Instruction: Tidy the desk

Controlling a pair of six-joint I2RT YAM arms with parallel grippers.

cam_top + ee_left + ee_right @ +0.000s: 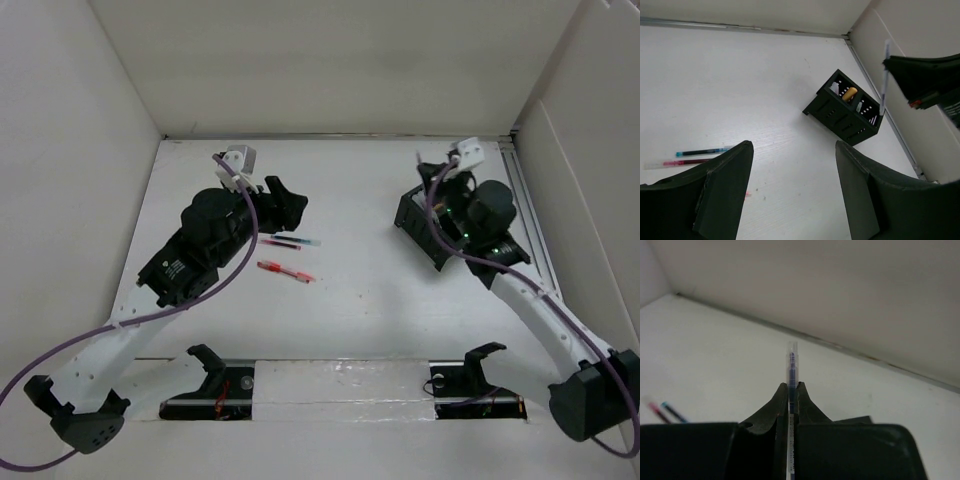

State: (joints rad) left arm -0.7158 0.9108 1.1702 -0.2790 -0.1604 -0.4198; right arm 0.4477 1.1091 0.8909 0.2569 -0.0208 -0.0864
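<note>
Right gripper (pixel 790 390) clenched on clear-barrelled blue pen (pixel 791 357), over black slotted plastic holder box (pixel 418 225) at 2 o'clock of flat white surface (pixel 370 310) | left gripper (pixel 792 150) released, empty, at 10 o'clock

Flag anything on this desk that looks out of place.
Loose pens lie on the desk: a teal pen and a red pen, outside the black pen holder. The right claw grips a blue pen upright.

arms (pixel 540 310): white links, black joints; cables (pixel 258 240): purple; left gripper (pixel 290 203): black
</note>
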